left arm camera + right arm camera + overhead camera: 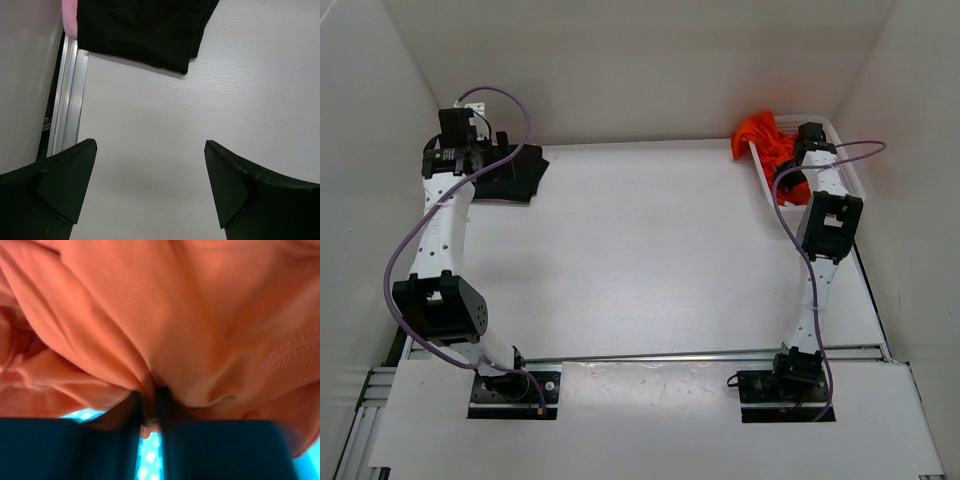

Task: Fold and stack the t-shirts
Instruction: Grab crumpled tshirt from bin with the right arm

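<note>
The right gripper (150, 412), jaws pinched on a fold of the orange-red t-shirt (165, 315), sits in the basket (848, 172) at 2 o'clock on the table (650, 260); the left gripper (150, 190) gapes empty, the folded black t-shirt (142, 30) at its 12 o'clock.

L shirt (512, 172) on table (660, 250) at back, R shirt (761, 137) in basket (849, 165).

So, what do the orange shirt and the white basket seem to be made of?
Orange shirt: soft matte fabric, likely knit; it bunches into folds and shows a stitched hem. White basket: probably plastic, smooth; its thin walls look perforated.
</note>
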